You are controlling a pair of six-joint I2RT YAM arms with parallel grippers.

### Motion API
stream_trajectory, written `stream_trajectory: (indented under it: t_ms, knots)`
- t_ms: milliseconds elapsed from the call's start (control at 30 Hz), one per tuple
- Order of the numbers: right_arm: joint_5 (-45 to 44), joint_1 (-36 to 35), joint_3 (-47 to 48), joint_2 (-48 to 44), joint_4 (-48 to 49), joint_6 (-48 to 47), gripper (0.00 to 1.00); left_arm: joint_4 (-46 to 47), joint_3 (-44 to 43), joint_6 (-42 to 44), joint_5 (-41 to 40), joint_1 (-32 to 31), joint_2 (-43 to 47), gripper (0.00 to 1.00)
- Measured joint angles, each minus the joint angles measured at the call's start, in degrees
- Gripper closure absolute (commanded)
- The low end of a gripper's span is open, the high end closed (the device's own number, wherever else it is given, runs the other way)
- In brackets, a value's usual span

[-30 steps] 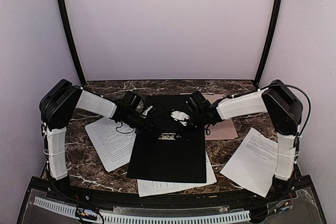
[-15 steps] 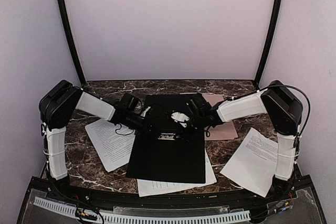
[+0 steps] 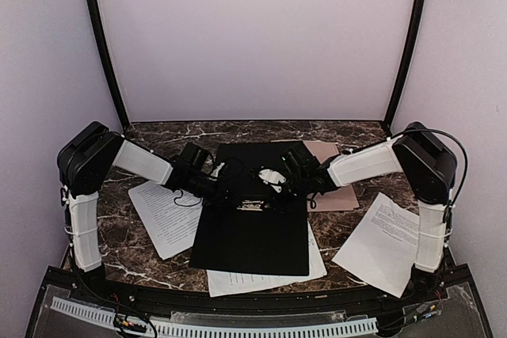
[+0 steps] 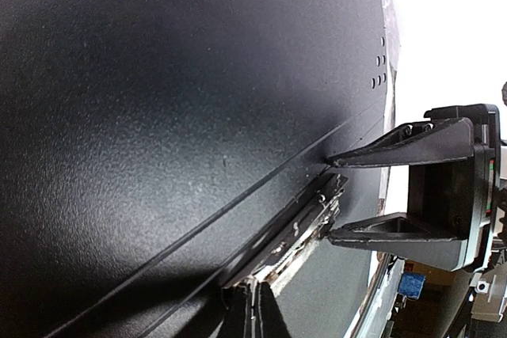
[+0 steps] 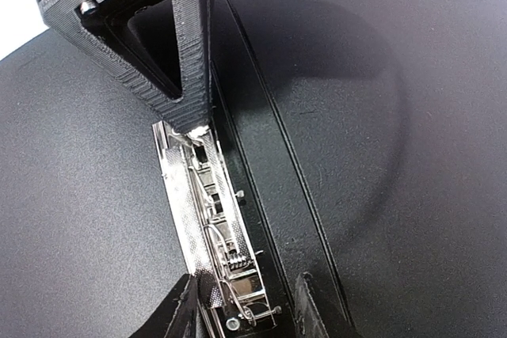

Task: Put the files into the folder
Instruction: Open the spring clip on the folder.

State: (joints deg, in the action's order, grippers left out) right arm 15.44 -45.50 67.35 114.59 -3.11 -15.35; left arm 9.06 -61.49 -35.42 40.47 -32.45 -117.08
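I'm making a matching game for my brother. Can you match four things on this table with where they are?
Things:
1. black folder
2. clip
3. tan card
4. right sheet

Places:
A. under the right arm
B. open in the table's middle
C. near the right arm's base
D. on the folder's spine

Pairs: 1-B, 2-D, 3-A, 4-C

three printed sheets (image 3: 164,215) lie flat — tan folder (image 3: 337,187) behind.
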Motion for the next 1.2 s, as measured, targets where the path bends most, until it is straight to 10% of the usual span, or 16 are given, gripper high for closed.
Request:
stream_trajectory:
  t_ms: [733,1200]
  knots:
    - [-2.7,-0.7,2.6,0.7,-3.8,3.4,0.63,-4.3,0.3,0.2,-4.2,-2.0,3.5,0.99]
    - [-0.9,-0.3,3.4,0.0,-4.5,2.2,0.24,-6.5,-2.3,0.0,-7.0,-3.0,6.0,0.96]
